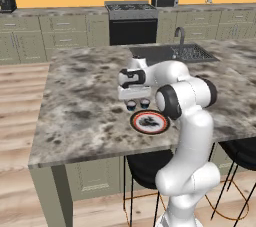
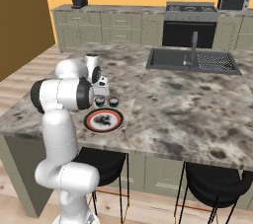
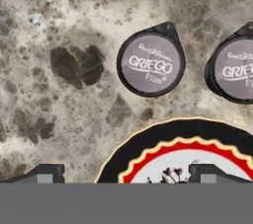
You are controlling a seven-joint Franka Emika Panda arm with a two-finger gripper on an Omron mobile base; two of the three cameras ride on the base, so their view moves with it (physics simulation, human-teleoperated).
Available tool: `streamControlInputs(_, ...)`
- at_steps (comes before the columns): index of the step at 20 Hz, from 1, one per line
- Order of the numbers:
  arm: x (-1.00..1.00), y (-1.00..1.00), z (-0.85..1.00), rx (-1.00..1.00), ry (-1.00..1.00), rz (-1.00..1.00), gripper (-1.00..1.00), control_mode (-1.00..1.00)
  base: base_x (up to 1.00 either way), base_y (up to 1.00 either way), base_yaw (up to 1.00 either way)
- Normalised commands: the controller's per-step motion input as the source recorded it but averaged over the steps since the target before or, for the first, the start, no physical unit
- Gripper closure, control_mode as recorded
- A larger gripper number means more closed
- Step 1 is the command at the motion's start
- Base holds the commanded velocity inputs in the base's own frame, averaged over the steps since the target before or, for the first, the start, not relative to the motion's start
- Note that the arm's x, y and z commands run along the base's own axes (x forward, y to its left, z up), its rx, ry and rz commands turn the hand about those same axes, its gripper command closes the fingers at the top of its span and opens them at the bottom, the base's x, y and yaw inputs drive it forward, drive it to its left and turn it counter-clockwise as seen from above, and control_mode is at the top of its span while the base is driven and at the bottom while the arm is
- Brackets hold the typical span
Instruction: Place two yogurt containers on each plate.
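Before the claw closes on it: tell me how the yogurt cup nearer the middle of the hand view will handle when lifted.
The yogurt cup looks small beside the plate, so it is probably light. It sits squat and flat-lidded on the counter, so it seems unlikely to tip or roll. Its round dark sides could slip in a loose pinch; the open claw should probably squeeze across the middle.

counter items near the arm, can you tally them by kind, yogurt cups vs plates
Small round dark-sided yogurt cups with pale lids: 2, one nearer the middle of the hand view, one at its right edge.
Round flat orange-red-rimmed plate with black band and white centre: 1.
Total: 3.
Both cups stand on the marble counter, off the plate.
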Motion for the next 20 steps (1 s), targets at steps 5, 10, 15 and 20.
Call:
streamControlInputs(5,0.32,0.00,-0.35,0.00,0.01,0.00,-1.00,-1.00,0.00,0.00,0.00)
streamControlInputs(10,0.39,0.00,-0.41,0.01,-0.05,0.00,-1.00,-1.00,0.00,0.00,0.00)
streamControlInputs(15,0.66,0.00,-0.13,0.00,-0.05,0.00,-1.00,-1.00,0.00,0.00,0.00)
streamControlInputs(20,-0.11,-0.02,0.00,0.00,0.00,0.00,-1.00,-1.00,0.00,0.00,0.00)
